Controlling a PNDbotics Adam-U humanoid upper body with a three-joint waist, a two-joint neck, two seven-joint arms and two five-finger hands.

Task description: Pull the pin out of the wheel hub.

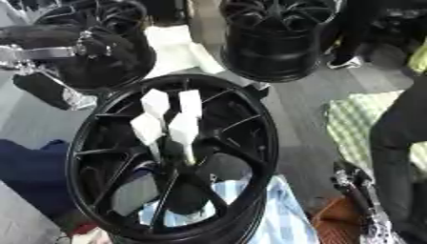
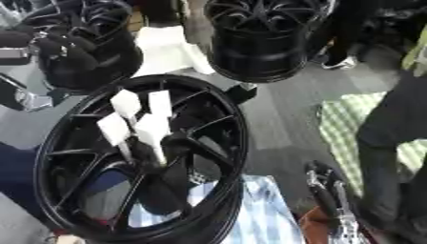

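A grey floor fills the background, with two more black wheels standing at the far side and a pale checked cloth off to the right. In front, a large black wheel hub stands tilted toward the camera, its lower rim resting over a blue checked cloth. White pins with chunky, cube-like heads stick out of its centre in a tight cluster, their stems running down into the middle of the spokes. So far as the views show, all of them are seated and none has been drawn out, so the task looks barely begun.

The left hand hangs at the upper left, well apart from the pins, its dark fingers open and holding nothing visible. The right hand shows near the lower right corner beside the hub's rim; its fingers are released. What remains is the whole job: reach the centre, take hold of a pin and draw it clear.
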